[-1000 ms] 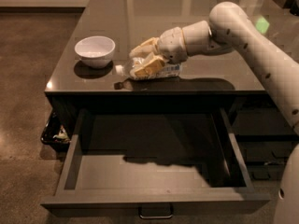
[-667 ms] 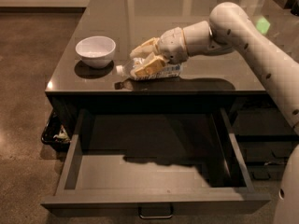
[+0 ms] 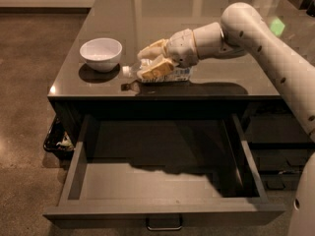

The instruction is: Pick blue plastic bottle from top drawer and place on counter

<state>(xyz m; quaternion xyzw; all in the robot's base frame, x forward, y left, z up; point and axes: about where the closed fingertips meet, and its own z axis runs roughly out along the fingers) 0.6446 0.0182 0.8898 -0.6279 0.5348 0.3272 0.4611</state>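
The blue plastic bottle (image 3: 181, 73) lies on its side on the counter (image 3: 147, 14) near the front edge, with its white cap (image 3: 127, 71) pointing left toward the bowl. My gripper (image 3: 154, 59) reaches in from the right, and its fingers (image 3: 158, 68) are opening around the bottle's middle, hiding part of it. The bottle rests on the counter surface. The top drawer (image 3: 162, 211) is pulled fully open below the counter, and its inside holds nothing. Its small metal handle (image 3: 164, 225) shows at the bottom.
A white bowl (image 3: 101, 53) stands on the counter left of the bottle. Narrower dark drawers (image 3: 275, 151) are at the right under the counter. A dark basket (image 3: 58, 139) sits on the floor at the left. My arm (image 3: 266, 48) crosses the counter's right side.
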